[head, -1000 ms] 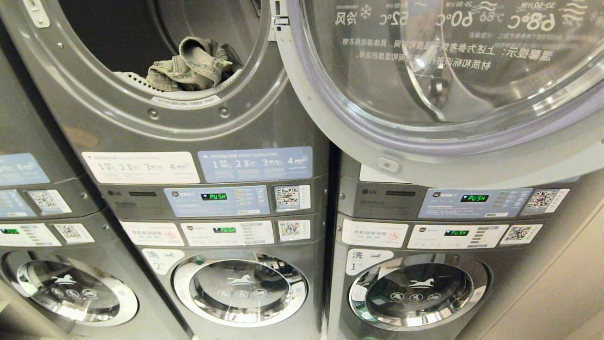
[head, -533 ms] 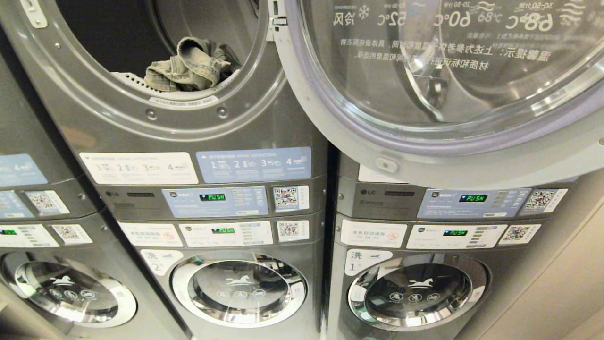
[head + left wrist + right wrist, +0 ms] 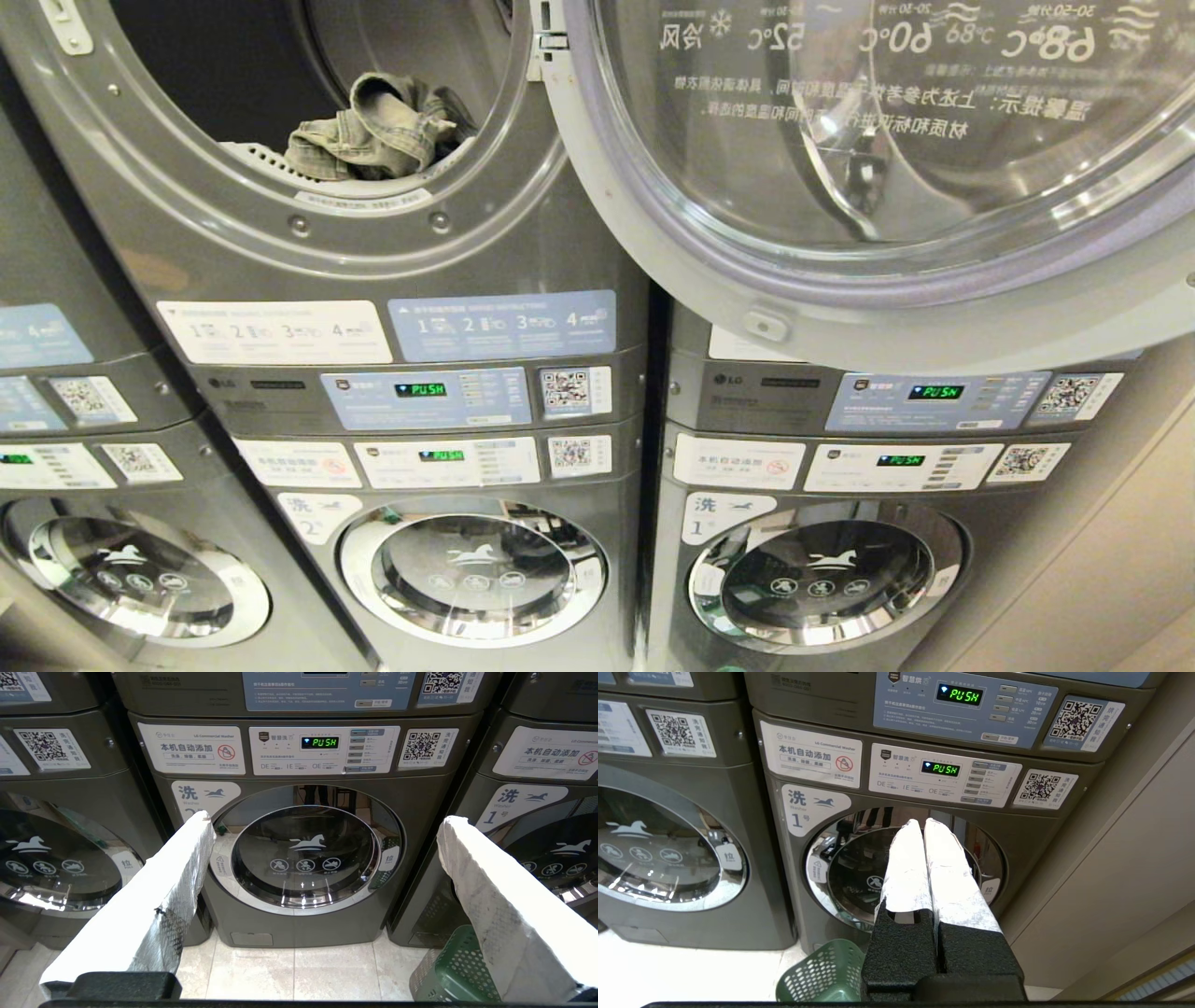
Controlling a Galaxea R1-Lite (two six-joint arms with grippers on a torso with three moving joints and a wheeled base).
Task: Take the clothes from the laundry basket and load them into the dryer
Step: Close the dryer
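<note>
Inside the upper drum of the dryer (image 3: 308, 224), just behind the lip of the round opening, you have the clothes (image 3: 373, 131): a crumpled heap of faded, grey-green denim-like fabric, folds bunched up, resting on the pale perforated strip at the bottom of the mouth. Its front edge sits close to the rim; the dark drum behind and to the heap's left is open space.

To the right, the dryer door (image 3: 840, 233) is swung wide, its clear bowl and grey ring covering much of the neighbouring machine's upper part in the head view. Below the opening you see instruction stickers, then the control panel (image 3: 429, 397) with its green display.

Your left gripper (image 3: 324, 821) hangs low in front of the washer (image 3: 303, 854) marked with a horse logo, its white-wrapped fingers (image 3: 173, 882) spread wide apart and holding nothing. Your right gripper (image 3: 922, 823) faces the washer numbered 1 (image 3: 896, 868), its wrapped fingers (image 3: 908, 872) pressed together with nothing between them.

The laundry basket (image 3: 822, 975), green and perforated, stands on the pale tiled floor (image 3: 289, 970) in front of the gap between the two washers, under the right gripper. A beige wall panel (image 3: 1120, 882) closes off the right side beside the numbered washer.
</note>
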